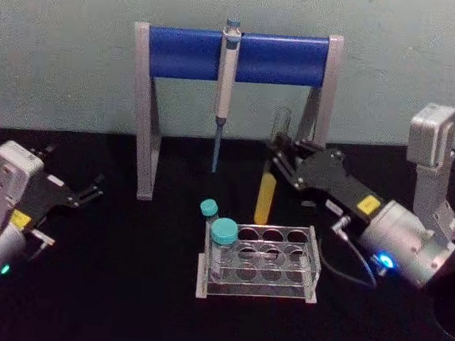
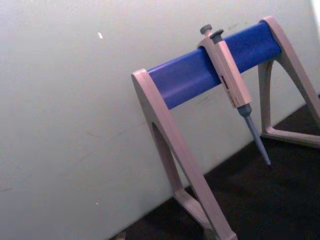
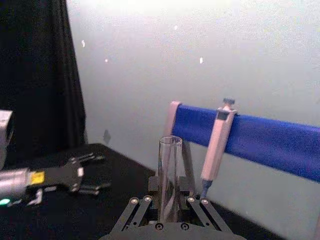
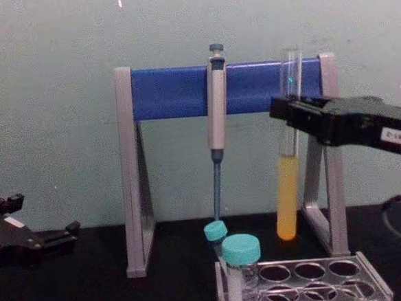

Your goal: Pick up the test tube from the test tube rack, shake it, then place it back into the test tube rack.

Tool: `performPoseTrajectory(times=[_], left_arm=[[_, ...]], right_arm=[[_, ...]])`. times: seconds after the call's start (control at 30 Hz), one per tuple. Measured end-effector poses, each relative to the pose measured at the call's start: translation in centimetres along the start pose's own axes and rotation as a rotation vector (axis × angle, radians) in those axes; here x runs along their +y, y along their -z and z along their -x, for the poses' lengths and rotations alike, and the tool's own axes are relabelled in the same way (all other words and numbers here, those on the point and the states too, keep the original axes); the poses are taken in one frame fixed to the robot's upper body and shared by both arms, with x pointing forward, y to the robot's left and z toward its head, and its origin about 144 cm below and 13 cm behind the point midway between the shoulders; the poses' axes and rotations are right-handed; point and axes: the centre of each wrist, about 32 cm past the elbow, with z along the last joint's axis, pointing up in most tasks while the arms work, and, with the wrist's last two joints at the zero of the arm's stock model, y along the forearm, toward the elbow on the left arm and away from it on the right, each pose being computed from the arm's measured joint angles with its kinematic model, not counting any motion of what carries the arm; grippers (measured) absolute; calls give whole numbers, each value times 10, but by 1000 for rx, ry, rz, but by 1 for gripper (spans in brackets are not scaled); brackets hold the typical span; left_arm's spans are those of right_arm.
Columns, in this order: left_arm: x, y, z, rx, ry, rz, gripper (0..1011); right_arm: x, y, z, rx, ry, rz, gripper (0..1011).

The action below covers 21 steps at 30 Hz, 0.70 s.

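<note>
The test tube (image 1: 265,196) hangs upright in the air, its yellow lower part just above and behind the test tube rack (image 1: 312,267). My right gripper (image 1: 276,156) reaches in from the right and is shut on the tube's clear upper part. In the chest view the test tube (image 4: 287,193) has its bottom above the test tube rack (image 4: 374,277), with the right gripper (image 4: 285,113) clamped on it near the top. The right wrist view shows the test tube (image 3: 169,172) rising between the right gripper's fingers (image 3: 146,201). My left gripper (image 1: 92,191) rests open, low at the far left.
A grey-and-blue pipette stand (image 1: 147,131) spans the back, with a grey pipette (image 1: 228,75) hanging from its bar. Two teal-capped vials (image 1: 223,246) stand in the rack's left end. A cable (image 1: 346,269) loops beside the right arm. The black tabletop has open room at the front.
</note>
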Motion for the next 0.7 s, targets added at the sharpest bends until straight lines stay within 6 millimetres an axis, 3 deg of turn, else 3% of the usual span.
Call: performPoseTrajectory(times=[0.3, 0.7], left_arm=[[0, 0, 0, 0, 0, 0, 1001], [0, 0, 0, 0, 0, 0, 1001]], right_arm=[[15, 0, -13, -24, 59, -26, 228], [4, -2, -19, -46, 105, -5, 229]])
